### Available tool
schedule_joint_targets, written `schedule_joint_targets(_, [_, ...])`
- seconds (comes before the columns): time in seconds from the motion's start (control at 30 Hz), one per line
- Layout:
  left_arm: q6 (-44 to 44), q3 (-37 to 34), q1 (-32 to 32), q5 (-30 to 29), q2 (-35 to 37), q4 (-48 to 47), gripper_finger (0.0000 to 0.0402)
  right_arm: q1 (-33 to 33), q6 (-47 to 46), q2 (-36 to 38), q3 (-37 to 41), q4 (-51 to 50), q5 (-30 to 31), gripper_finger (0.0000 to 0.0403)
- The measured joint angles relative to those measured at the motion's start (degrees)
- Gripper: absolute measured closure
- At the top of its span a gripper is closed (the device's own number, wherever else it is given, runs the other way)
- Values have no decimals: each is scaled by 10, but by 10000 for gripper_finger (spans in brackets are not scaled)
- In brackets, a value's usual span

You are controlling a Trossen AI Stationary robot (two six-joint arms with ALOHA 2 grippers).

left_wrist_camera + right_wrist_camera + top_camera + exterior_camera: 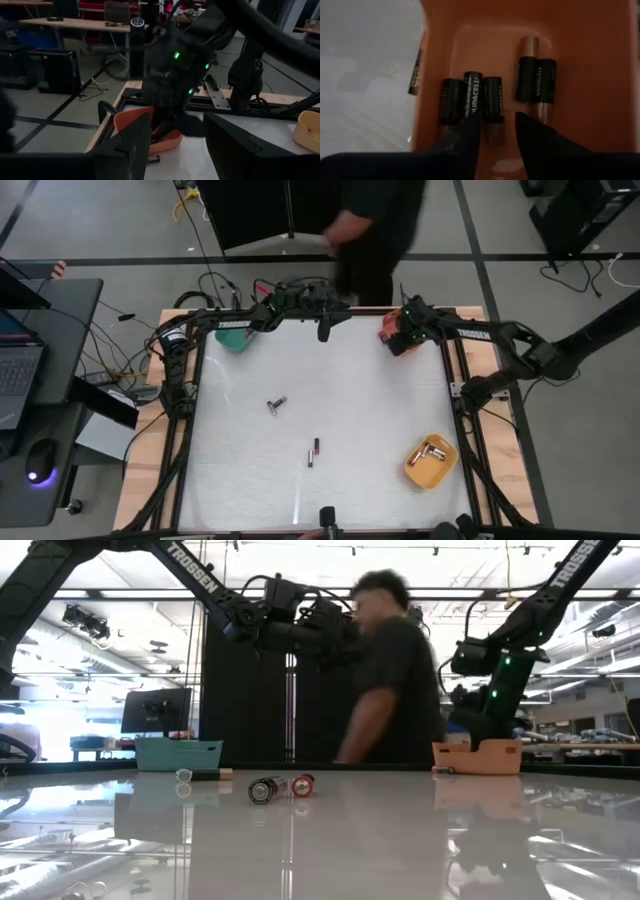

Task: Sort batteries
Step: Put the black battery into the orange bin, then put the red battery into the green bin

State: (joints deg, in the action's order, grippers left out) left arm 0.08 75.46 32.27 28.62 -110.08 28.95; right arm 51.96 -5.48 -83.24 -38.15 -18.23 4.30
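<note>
Black-and-copper batteries [475, 97]: five lie side by side in the orange bin [590, 60], long axes parallel, running toward the right wrist camera.
Loose batteries [314, 452]: two pairs mid-table.
Right gripper [495, 125]: over the orange bin, fingers apart, nothing between them.
Left gripper [322, 332]: far edge, jaws apart, empty.
Yellow bin [447, 466]: holds more.

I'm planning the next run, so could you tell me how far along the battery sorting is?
Done: batteries lie in the orange bin and the yellow bin. In hand: the right gripper hangs open over the orange bin, empty. Left: loose batteries mid-table and one beside the orange bin.
</note>
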Motion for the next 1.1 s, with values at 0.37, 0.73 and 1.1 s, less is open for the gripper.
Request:
schedule_joint_targets(0.37, [25,-28,-1,-6,1,58,217,-46,-3,119,-50,-42,-80,231])
schedule_joint_targets(0.73, [-2,-195,-1,-22,87,208,244,-173,-111,19,-54,27,9,252])
schedule_joint_targets(1.1, [19,-306,-1,-52,192,210,245,-143,-128,-94,-102,10,41,232])
